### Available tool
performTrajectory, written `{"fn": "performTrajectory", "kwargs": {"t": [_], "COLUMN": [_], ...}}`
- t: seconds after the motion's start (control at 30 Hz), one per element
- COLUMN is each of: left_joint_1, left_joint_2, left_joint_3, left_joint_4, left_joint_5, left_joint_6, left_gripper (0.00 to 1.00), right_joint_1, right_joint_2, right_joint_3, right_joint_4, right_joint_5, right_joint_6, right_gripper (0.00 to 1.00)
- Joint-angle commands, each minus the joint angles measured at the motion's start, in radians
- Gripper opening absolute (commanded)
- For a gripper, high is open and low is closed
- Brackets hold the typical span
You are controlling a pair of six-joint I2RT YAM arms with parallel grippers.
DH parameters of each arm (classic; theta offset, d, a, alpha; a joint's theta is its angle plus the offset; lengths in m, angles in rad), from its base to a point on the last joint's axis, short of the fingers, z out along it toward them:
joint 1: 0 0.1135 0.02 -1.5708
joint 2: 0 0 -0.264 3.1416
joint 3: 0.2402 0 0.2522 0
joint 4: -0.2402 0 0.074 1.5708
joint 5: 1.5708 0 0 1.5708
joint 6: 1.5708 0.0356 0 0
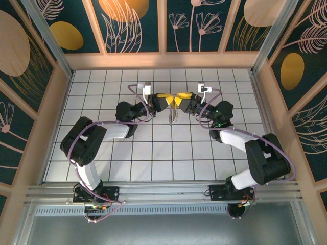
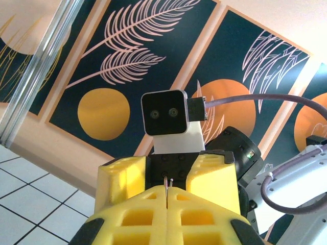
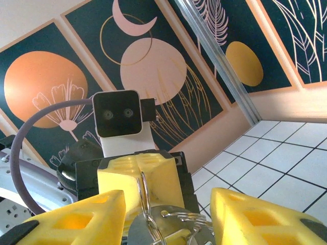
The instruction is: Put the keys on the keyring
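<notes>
Left gripper (image 2: pixel 167 200) is clamped tight on the keyring (image 3: pixel 153 224), pinching its thin wire loop; right gripper (image 3: pixel 167 204) stands part-spread around the dangling rings, contact unclear; both meet above the tiled table (image 1: pixel 153 153).
</notes>
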Motion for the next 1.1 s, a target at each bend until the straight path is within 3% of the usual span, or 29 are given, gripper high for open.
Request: {"fn": "performTrajectory", "kwargs": {"t": [0.0,0.17,0.4,0.6,0.73,0.87,1.07], "left_joint_1": [0.0,0.0,0.0,0.0,0.001,0.011,0.049], "left_joint_2": [0.012,0.013,0.019,0.013,-0.026,-0.078,-0.134], "left_joint_3": [0.028,0.028,0.029,0.029,0.032,0.037,0.061], "left_joint_4": [0.071,0.07,0.07,0.045,-0.072,-0.202,-0.375], "left_joint_5": [-0.012,-0.01,-0.014,-0.047,-0.077,-0.092,-0.085], "left_joint_6": [-0.017,-0.015,-0.014,-0.006,0.063,0.14,0.22], "left_gripper": [0.0,0.0,0.0,0.01,0.23,0.37,0.46], "right_joint_1": [0.008,0.014,0.016,0.008,-0.019,-0.057,-0.115], "right_joint_2": [0.016,0.032,0.042,0.038,0.035,0.046,0.108], "right_joint_3": [0.034,0.043,0.045,0.042,0.055,0.085,0.158], "right_joint_4": [0.06,0.053,0.044,0.009,-0.043,-0.105,-0.139], "right_joint_5": [-0.006,-0.006,-0.013,0.007,0.011,-0.014,-0.095], "right_joint_6": [0.011,0.009,0.005,-0.004,0.0,0.004,0.04], "right_gripper": [0.45,0.32,0.0,0.0,0.0,0.0,0.0]}}
